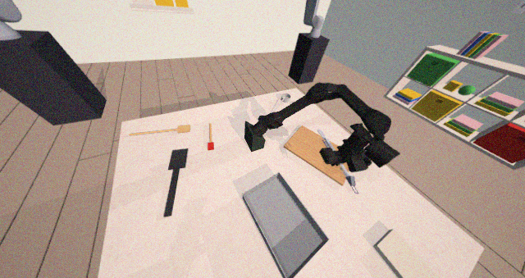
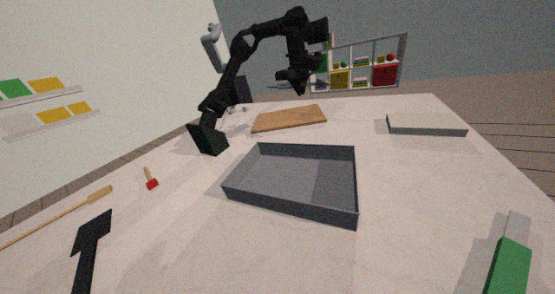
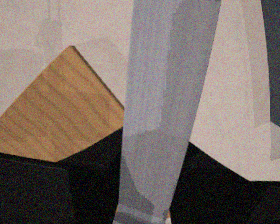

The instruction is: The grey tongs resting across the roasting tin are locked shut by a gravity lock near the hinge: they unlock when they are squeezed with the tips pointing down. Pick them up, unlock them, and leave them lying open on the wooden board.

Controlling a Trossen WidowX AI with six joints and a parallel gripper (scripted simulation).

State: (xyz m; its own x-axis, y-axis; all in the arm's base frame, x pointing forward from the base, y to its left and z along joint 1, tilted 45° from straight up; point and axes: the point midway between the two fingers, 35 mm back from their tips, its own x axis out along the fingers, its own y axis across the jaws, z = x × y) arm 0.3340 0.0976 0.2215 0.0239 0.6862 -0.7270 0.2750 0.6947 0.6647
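The grey tongs (image 1: 325,143) (image 3: 153,65) are held up in the air, roughly level, above the far side of the wooden board (image 1: 303,142) (image 2: 288,118) (image 3: 66,110). In the top view a darker piece with a thin wire loop shows at their near right end. My gripper (image 1: 340,159) (image 2: 300,89) is shut on them near their middle, fingers pointing down. Both arms of the tongs look close together; whether the lock is engaged cannot be seen. The grey roasting tin (image 1: 268,214) (image 2: 282,173) stands empty, and its wall shows at the right of the wrist view.
A pale shallow block (image 1: 399,251) (image 2: 427,122) lies beyond the tin. A black spatula (image 1: 174,184) (image 2: 90,242), a wooden spoon-like tool (image 1: 184,129) (image 2: 99,194) and a small red-headed tool (image 1: 211,146) (image 2: 152,184) lie on the other side. A green-ended object (image 2: 509,261) is at the near right.
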